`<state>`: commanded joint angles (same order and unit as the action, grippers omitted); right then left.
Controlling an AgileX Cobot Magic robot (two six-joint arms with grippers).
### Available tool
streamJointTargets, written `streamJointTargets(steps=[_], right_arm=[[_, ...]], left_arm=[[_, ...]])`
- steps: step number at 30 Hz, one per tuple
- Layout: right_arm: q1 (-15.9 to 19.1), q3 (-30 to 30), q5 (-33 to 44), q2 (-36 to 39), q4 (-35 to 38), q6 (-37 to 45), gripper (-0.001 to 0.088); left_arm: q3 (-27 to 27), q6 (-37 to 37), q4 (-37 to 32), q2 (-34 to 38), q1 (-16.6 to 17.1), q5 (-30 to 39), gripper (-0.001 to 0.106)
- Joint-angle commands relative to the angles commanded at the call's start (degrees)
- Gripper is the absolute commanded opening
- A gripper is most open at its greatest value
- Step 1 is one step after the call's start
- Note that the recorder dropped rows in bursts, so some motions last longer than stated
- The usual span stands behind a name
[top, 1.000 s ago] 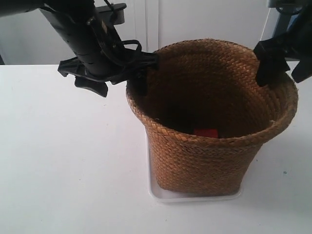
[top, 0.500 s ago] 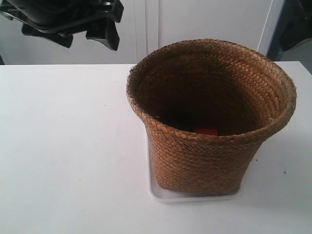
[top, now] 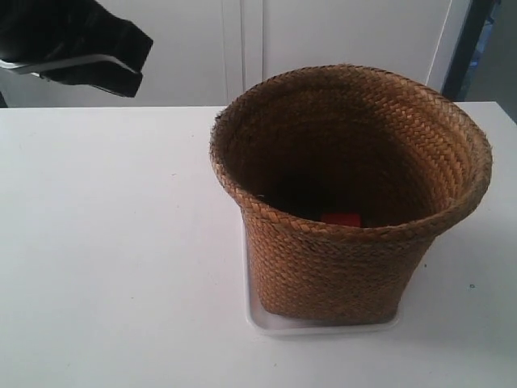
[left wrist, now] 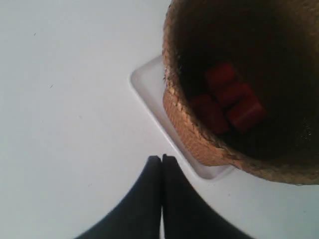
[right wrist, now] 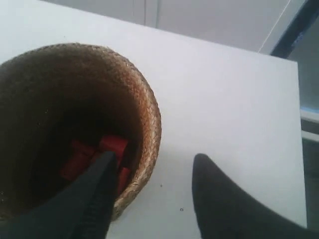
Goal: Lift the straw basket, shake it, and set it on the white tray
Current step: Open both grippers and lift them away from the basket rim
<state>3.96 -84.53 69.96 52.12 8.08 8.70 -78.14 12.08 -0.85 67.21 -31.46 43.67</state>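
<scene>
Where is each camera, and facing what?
Exterior: off the arms, angled down at the brown woven straw basket on the flat white tray; black arm at the view's left.
Left wrist: looks down beside the basket; shut left gripper shows.
Right wrist: looks down over its rim; open right gripper shows.
Both wrist views share red blocks inside.

A bare test-bench setting (lab-like, not domestic): plain white table (top: 105, 242) against flat white wall panels (top: 347, 36).

White tray (top: 323, 328) mostly hidden beneath straw basket (top: 339, 267); red blocks (top: 340, 219) inside basket largely hidden behind its near rim.
</scene>
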Motion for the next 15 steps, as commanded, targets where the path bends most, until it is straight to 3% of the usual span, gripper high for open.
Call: streamJointTargets(steps=[15], right_arm=[[0.0, 0.0, 0.0, -6.1, 0.0, 0.0, 0.0445]], left_arm=[[0.4, -0.1, -0.1, -0.5, 0.0, -0.7, 0.001]])
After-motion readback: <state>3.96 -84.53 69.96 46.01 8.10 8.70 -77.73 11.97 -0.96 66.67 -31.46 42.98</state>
